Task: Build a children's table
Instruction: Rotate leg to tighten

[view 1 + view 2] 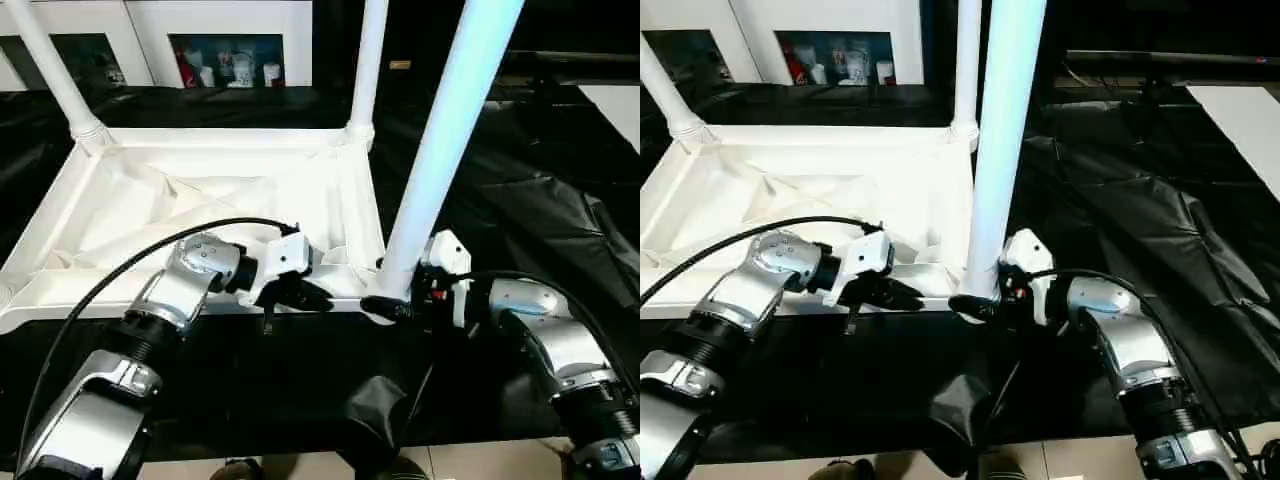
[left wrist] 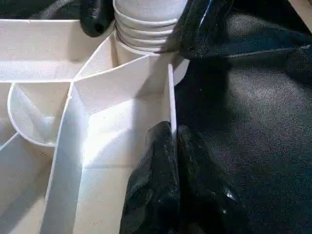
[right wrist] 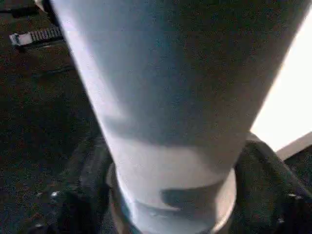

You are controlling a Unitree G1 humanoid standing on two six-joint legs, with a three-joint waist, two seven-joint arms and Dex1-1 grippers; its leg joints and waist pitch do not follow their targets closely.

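The white tabletop [image 1: 220, 137] lies upside down on black cloth, ribbed side up. Two white legs [image 1: 368, 60] [image 1: 50, 70] stand in its far corner sockets. A third leg [image 1: 440, 140] stands upright in the near right corner socket. My right gripper [image 1: 385, 302] has a black finger on each side of this leg's ribbed lower end [image 2: 146, 24], shut on it. My left gripper [image 2: 168, 146] is pinched shut on the tabletop's near rim, a short way left of that corner, with one finger inside the wall and one outside.
Crumpled black cloth [image 1: 530, 200] covers the work surface around the tabletop. A flat white board [image 1: 622, 112] lies at the far right. White cabinets with glass doors [image 1: 225, 55] stand behind. A black cable [image 1: 120, 270] arcs over my left forearm. The surface's front edge runs just below my arms.
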